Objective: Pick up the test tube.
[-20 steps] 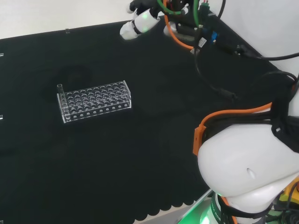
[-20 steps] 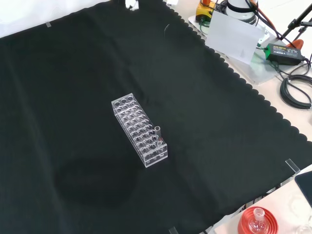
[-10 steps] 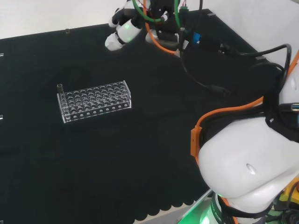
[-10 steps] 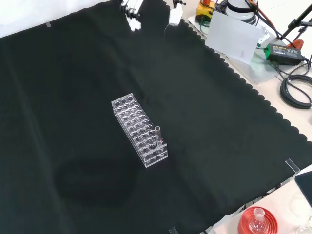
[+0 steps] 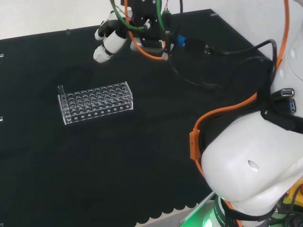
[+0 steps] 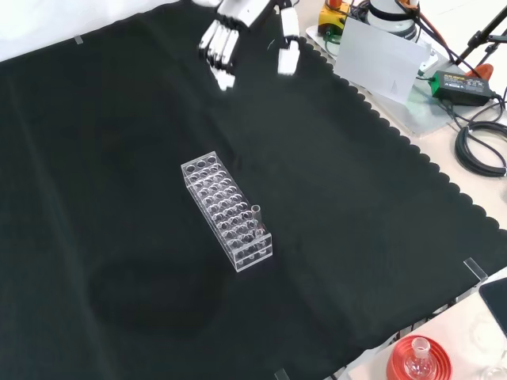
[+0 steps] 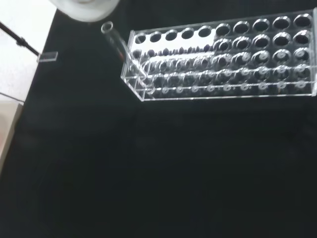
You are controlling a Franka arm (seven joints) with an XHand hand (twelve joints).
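A clear test tube stands upright in a corner hole of a clear plastic rack. The rack sits near the middle of the black cloth. My hand hangs above the cloth beyond the rack's other end, well apart from the tube. Its fingers are partly bent and close together, the thumb held apart, and it holds nothing.
The arm's white links and orange and black cables fill the right of the head view. In the front view, a red ribbed stand with a flask sits off the cloth's near right corner, with cables and a power brick at the right.
The hand has come down and moved nearer the rack, leftward in the head view, lower in the front view. Rack and tube have not moved.
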